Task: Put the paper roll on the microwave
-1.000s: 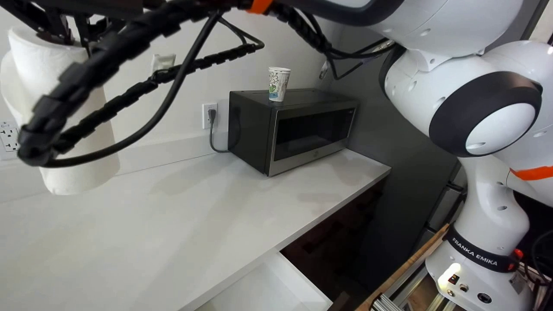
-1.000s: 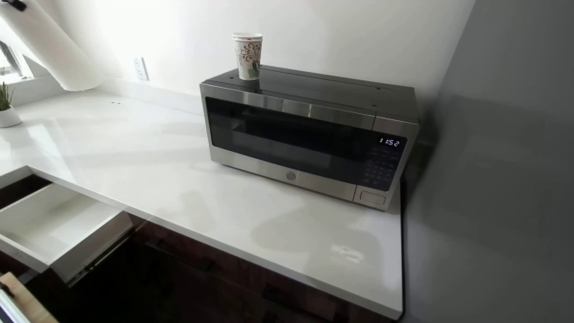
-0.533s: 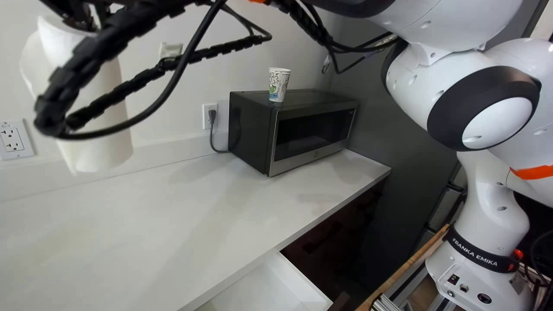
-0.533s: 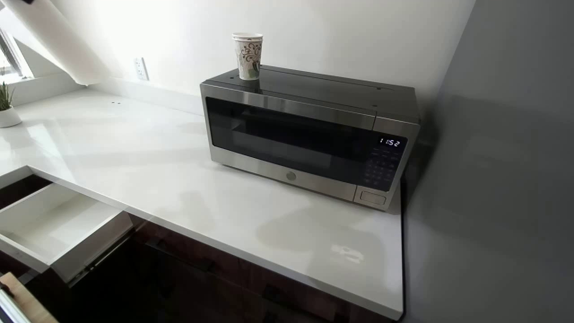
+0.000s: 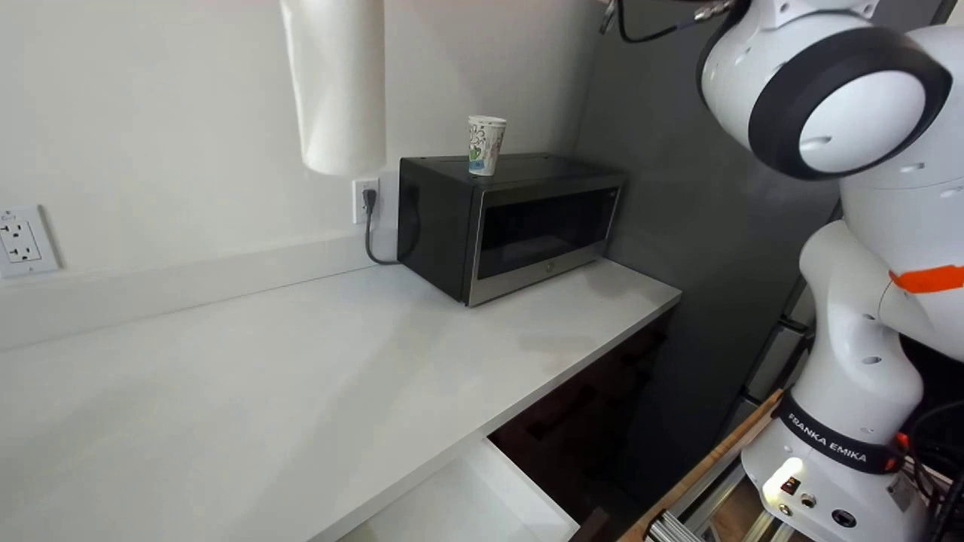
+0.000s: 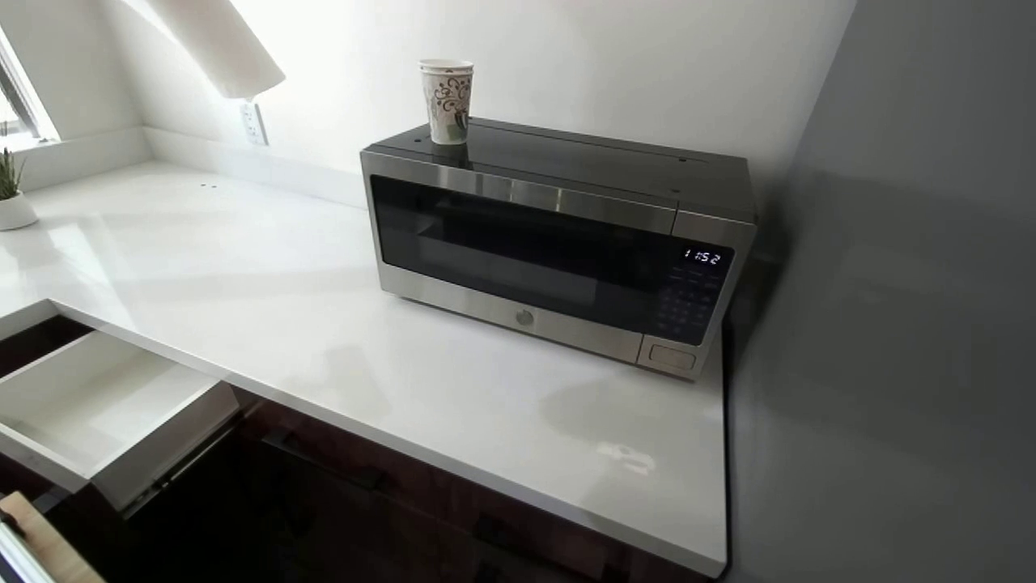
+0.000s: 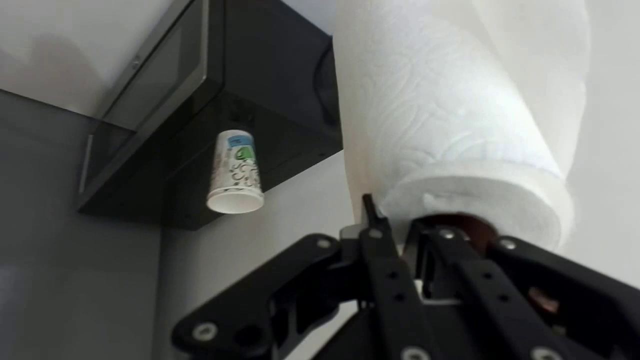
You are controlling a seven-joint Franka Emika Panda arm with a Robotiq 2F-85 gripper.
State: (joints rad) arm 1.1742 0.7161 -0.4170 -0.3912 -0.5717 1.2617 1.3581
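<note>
Paper roll (image 5: 339, 90) held in the air beside the microwave (image 5: 437, 218)

We see the gripper (image 7: 395, 220) clamped on the wall at one end of the roll: in the wrist view, one finger lies outside the paper and one goes into the hollow core. We find the roll to the left of the microwave as we face its door, up in the air and apart from it. In an exterior view the roll (image 6: 218, 48) slants, its lower end toward the microwave. On the side away from the microwave, we see a loose sheet (image 7: 545, 75) standing out from the roll.

On top of the microwave, near its left front corner, we see a patterned paper cup (image 5: 486, 147), upright. The microwave's clock reads 11:52. Just left of it, we can follow its cord (image 5: 369, 237) to a wall outlet (image 5: 358, 205). It stands on a white counter (image 5: 301, 376). Forward and left of the microwave, below the counter top, we see a pulled-out drawer (image 6: 105, 397); well to its left, a potted plant (image 6: 13, 212).
</note>
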